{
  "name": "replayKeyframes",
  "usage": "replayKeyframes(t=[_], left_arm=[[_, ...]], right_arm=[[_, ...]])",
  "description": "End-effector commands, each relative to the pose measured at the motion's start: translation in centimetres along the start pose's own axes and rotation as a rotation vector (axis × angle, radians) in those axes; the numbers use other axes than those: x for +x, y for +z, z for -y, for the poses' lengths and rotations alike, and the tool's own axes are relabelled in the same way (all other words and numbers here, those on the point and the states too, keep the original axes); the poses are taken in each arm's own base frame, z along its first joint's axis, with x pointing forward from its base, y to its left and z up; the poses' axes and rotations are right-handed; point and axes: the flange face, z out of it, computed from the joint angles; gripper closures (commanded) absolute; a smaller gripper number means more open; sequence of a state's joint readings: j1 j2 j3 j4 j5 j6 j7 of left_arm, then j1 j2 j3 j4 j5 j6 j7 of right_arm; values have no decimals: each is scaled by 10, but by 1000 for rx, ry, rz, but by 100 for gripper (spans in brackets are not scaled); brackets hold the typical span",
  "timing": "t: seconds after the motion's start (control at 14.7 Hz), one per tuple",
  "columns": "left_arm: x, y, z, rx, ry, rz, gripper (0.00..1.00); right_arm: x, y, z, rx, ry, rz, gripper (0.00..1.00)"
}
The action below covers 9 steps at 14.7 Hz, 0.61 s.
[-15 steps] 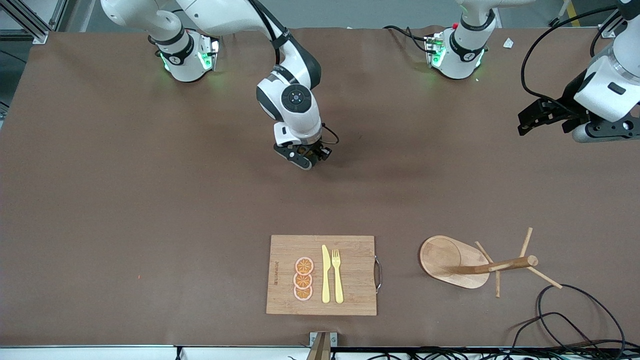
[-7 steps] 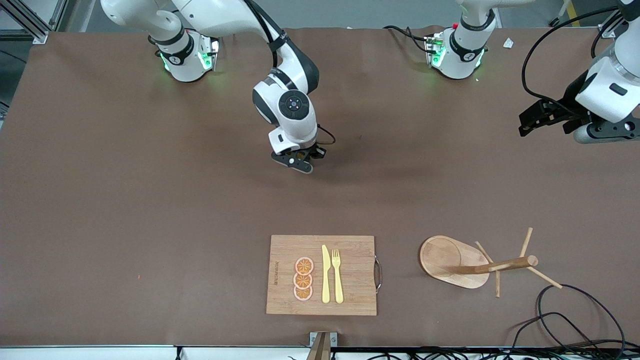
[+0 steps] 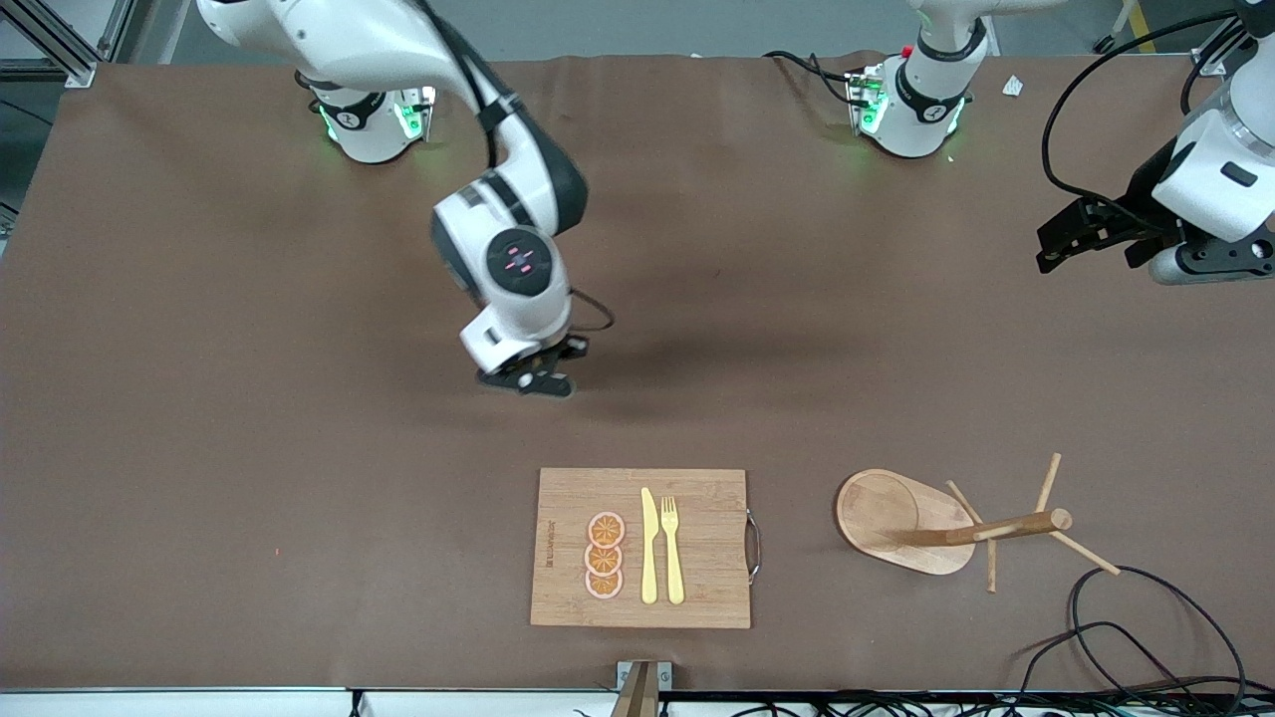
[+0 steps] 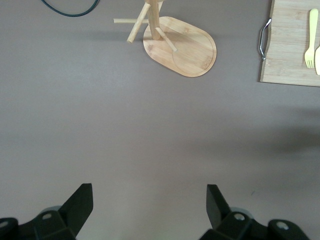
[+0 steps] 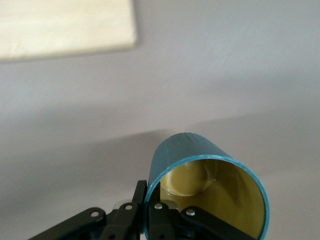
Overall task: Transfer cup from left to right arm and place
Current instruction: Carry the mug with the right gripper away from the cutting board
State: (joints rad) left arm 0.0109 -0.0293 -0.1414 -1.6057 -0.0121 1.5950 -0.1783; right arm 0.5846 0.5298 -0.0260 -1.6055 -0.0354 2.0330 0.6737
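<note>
The right gripper (image 5: 150, 212) has its jaws closed on the rim of the cup (image 5: 207, 192), glossy teal outside and tan-yellow inside, over bare brown desk (image 3: 249, 448). Only the right wrist view shows the cup. At its 11 o'clock lies a bamboo board (image 3: 697, 518). The left gripper (image 4: 150, 210) waits, jaws wide and empty.

Right arm reaches out from its base toward mid-tabletop, wrist angled down, right gripper (image 3: 538, 379) clamped on the cup (image 5: 207, 192) rim. Left arm waits over its own end of the tabletop, left gripper (image 4: 150, 205) fingers spread wide.
</note>
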Motion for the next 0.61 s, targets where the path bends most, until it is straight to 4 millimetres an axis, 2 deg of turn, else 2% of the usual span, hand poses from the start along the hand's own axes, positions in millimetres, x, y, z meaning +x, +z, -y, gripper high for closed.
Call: replayKeyframes(t=[0.0, 0.2, 0.34, 0.54], left_arm=[[1, -6, 2, -14, 6, -10, 0], [3, -4, 3, -11, 5, -6, 0], [3, -4, 4, -11, 3, -7, 0], [3, -4, 4, -12, -4, -7, 0]], right_arm=[[49, -14, -66, -3, -86, -27, 99], [98, -15, -152, 12, -114, -57, 99], [117, -7, -204, 20, -104, -58, 98], [132, 5, -262, 25, -166, -52, 98]])
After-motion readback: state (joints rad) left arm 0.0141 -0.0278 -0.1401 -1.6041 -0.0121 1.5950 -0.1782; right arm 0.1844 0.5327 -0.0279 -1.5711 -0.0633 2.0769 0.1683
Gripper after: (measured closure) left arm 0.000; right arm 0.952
